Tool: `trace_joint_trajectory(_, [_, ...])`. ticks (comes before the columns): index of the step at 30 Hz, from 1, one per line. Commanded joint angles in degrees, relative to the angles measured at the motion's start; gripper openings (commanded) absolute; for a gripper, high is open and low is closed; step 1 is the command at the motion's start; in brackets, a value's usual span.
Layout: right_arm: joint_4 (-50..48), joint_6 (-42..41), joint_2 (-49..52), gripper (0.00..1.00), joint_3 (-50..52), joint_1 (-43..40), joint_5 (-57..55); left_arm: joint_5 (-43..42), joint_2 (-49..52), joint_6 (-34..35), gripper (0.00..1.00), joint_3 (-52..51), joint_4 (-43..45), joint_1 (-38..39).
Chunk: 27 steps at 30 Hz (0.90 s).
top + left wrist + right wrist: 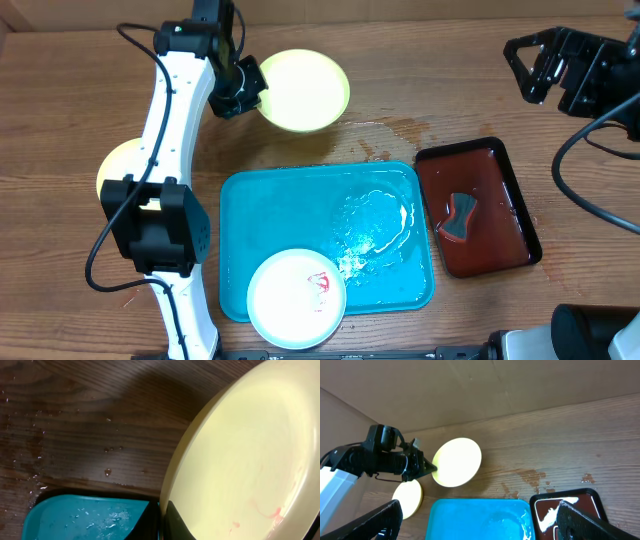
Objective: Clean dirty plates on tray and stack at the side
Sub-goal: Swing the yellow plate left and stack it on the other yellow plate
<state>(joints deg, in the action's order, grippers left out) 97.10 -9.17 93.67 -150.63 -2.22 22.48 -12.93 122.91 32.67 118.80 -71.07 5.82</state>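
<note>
Left gripper (pixel 245 90) clamps rim of yellow-green plate (pixel 305 90).

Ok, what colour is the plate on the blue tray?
The plate is white, smeared red near one edge; clearest overhead.

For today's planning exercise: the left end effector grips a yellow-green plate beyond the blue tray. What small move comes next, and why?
Probably carry the held plate over and lower it onto the yellow plate lying beside the tray: the left end effector pinches its rim, ready to stack.
</note>
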Motion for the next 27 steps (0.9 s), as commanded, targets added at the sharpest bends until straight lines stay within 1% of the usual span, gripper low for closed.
trace_joint_trajectory(1, [-0.07,0.26,0.39,1.0,1.07,-0.15,0.13,-1.44,-3.41,2.49,0.05,-3.15,1.6,-1.75])
trace_joint_trajectory(5, [-0.07,0.26,0.72,1.0,2.91,-0.15,0.13,0.02,-7.19,4.57,0.05,-9.05,4.37,-5.73])
trace_joint_trajectory(10, [-0.09,0.26,0.76,1.0,4.83,-0.15,0.13,-0.22,-14.1,4.35,0.05,-18.29,8.04,-10.38])
trace_joint_trajectory(18, [-0.07,0.24,1.29,1.0,5.25,-0.09,0.17,-0.87,-31.28,4.02,0.05,-38.8,16.46,-19.39])
trace_joint_trajectory(22, [-0.07,0.26,1.31,1.0,5.25,-0.09,0.15,-1.64,-39.21,4.81,0.05,-49.46,20.28,-26.14])
trace_joint_trajectory(25, [-0.07,0.26,1.31,1.0,5.25,-0.09,0.15,-3.5,-42.36,4.79,0.05,-56.26,23.04,-32.24])
trace_joint_trajectory(27, [-0.07,0.26,1.31,1.0,5.25,-0.09,0.17,-4.98,-42.73,4.57,0.05,-59.78,24.96,-35.95])
